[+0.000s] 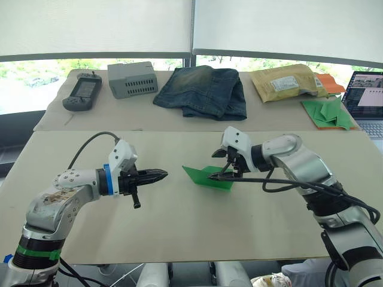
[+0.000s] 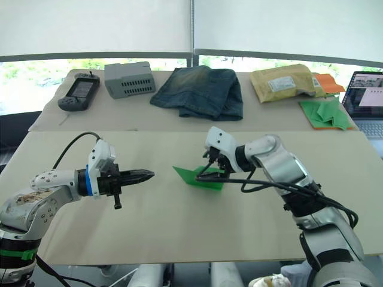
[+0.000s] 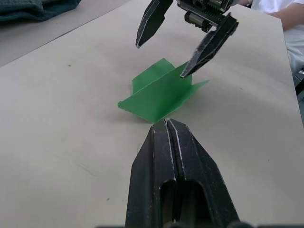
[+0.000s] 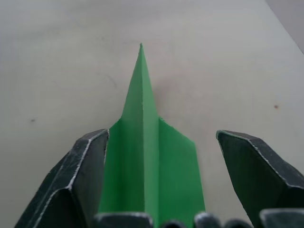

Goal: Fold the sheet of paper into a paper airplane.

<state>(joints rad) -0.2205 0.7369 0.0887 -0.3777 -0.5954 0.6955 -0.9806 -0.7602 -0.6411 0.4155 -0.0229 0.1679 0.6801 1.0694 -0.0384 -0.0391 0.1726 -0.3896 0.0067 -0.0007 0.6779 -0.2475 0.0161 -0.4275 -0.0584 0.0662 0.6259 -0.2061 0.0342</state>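
The sheet of paper stands on the tan table as a bright green paper airplane (image 1: 206,177), a narrow pointed wedge with a raised centre ridge and two flaps. My right gripper (image 1: 225,173) is open, its two fingers straddling the wide tail end of the paper airplane (image 4: 147,156), one fingertip (image 3: 190,66) close to a flap edge. My left gripper (image 1: 160,174) is shut on nothing, a short way to the left of the paper airplane (image 3: 156,95) and pointing straight at it.
On the far table lie a handheld controller (image 1: 82,92), a grey box (image 1: 133,79), folded jeans (image 1: 203,89), a yellow padded envelope (image 1: 284,82), a heap of green paper pieces (image 1: 328,113) and a laptop (image 1: 366,98). A person's sleeve (image 3: 285,14) shows beyond the table.
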